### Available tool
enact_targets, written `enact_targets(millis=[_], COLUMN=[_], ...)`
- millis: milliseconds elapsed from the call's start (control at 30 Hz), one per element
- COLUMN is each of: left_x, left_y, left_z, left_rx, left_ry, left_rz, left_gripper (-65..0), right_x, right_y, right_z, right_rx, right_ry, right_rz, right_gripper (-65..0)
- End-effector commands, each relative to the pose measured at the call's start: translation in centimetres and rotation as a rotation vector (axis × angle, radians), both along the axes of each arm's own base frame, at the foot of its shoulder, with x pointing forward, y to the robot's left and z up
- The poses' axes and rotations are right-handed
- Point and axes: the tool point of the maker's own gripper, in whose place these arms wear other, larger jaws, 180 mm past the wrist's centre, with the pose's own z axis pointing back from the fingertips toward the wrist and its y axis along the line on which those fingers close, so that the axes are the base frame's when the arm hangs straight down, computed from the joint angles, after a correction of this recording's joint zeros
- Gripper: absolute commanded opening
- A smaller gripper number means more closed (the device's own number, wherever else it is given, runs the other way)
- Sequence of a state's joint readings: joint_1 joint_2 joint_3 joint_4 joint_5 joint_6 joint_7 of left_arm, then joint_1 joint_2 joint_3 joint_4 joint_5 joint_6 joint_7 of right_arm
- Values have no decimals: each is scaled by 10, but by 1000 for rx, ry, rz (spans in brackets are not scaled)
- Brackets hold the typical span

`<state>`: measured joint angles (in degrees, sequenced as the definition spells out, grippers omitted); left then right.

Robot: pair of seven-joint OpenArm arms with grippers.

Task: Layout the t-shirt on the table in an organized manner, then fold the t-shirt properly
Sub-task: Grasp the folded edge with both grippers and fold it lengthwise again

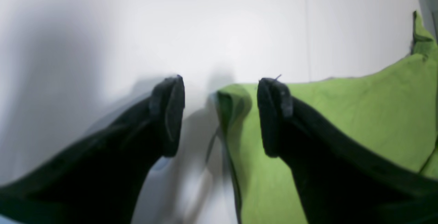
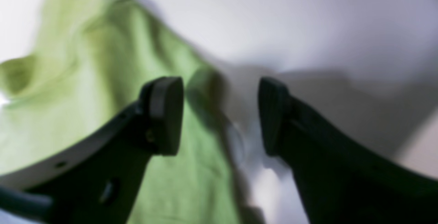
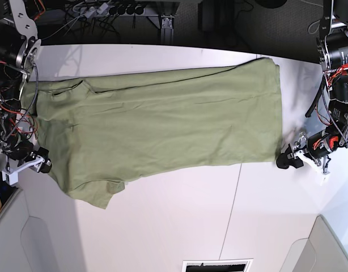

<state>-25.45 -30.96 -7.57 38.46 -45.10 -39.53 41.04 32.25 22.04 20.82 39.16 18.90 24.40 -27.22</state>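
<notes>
The olive-green t-shirt (image 3: pixel 162 124) lies spread out across the white table (image 3: pixel 179 226), with wrinkles and a folded-over flap at its near left corner. My left gripper (image 1: pixel 220 114) is open low over the table, and a corner of the t-shirt (image 1: pixel 342 114) lies between its fingers, untouched. In the base view it (image 3: pixel 288 161) sits at the shirt's near right corner. My right gripper (image 2: pixel 219 114) is open, with the blurred edge of the t-shirt (image 2: pixel 85 63) between its fingers. In the base view it (image 3: pixel 42 166) sits at the shirt's left edge.
A thin dark seam (image 3: pixel 233 204) runs across the table. Cables and dark frames (image 3: pixel 128 14) stand behind the far edge. A dark slot in a white frame (image 3: pixel 216 265) sits at the front edge. Grey panels (image 3: pixel 327 249) flank the front corners.
</notes>
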Motion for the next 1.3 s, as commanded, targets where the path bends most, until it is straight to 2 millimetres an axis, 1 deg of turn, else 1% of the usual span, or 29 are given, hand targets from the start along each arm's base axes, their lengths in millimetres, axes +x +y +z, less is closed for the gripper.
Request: enact_targets(millis=[0,133,267,367,433,467,567,600,833,933,967,1000,1067,1133,1267], left_x=[7,6,0,-5,-9,-10,-13,-13,-15,-16,-16,-16,-16,-17,-20], left_y=[5,-1,-11,-19,-23,-24,-24,-23,-17,-17,-17,-17,-17,-17,-19], left_z=[11,7,-3,-11,-15,-17,-19,-19,-17,-17,-17,-17,-17,-18,-18], left_rx=[19,33,59,81,90,93,97,99,102,102,103,102,103,104,105], left_ry=[-26,-12,24,57,75,84,101,102,112,114,114,114,115,122,143], left_rz=[-9,-38,-91,-137,-160,-168,-176,-175,-170,-172,-172,-172,-172,-175,-193], left_gripper=[-280,-280,-281,-281,-286,-315,-465,-490,-491,-493,-512,-554,-650,-650,-650], right_x=[12,15,18,20,21,21,22,23,32,32,32,32,32,32,32], right_y=[-4,5,22,37,43,43,41,39,27,28,29,29,29,30,31], right_z=[18,17,14,14,15,16,19,21,45,45,44,44,45,46,48], right_rx=[-3,17,43,63,69,70,60,56,12,13,14,15,13,13,13], right_ry=[-40,-49,-53,-66,-75,-78,-86,-92,-148,-148,-148,-148,-149,-157,-165], right_rz=[2,7,22,65,85,89,88,88,88,88,89,89,90,106,121], right_gripper=[-305,-305,-305,-305,-306,-307,-336,-341,-340,-341,-351,-398,-526,-647,-650])
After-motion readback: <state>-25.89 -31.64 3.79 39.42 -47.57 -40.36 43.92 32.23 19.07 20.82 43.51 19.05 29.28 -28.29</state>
